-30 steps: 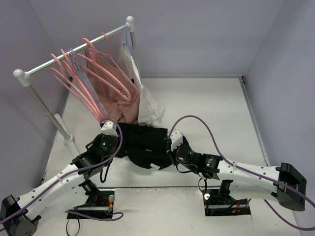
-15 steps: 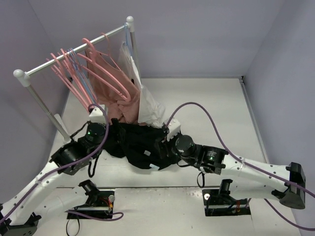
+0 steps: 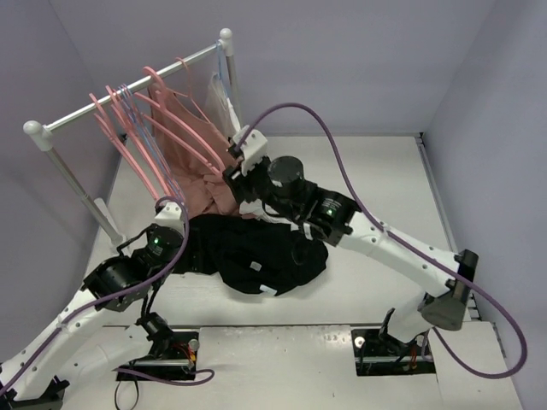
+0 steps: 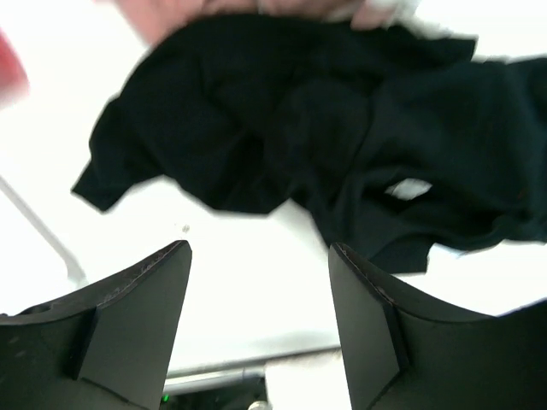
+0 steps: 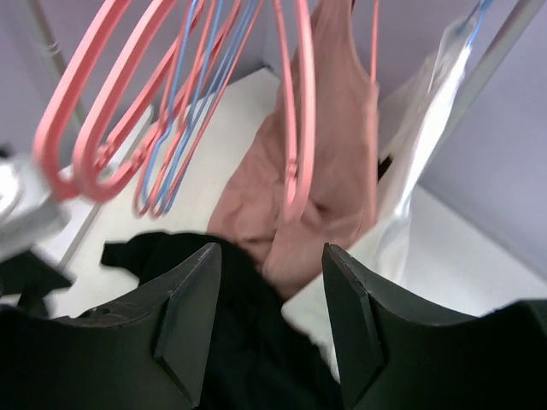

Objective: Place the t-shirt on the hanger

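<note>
The black t-shirt lies crumpled on the white table, its small white label facing up. My left gripper hovers at the shirt's left edge; in the left wrist view it is open and empty, and the t-shirt lies just beyond the fingertips. My right gripper is raised toward the rack. In its own view it is open with nothing held, facing a pink hanger on the rail. Several pink hangers hang there.
A white rail on posts carries the hangers, thin lilac-blue hangers, a dusty-pink garment and a white garment. Grey walls close the table on three sides. The arm bases sit at the near edge.
Both grippers have opened and let go of the t-shirt, which now rests on the table. The left arm drew back leftward. The right arm lifted and swung up toward the rail.
</note>
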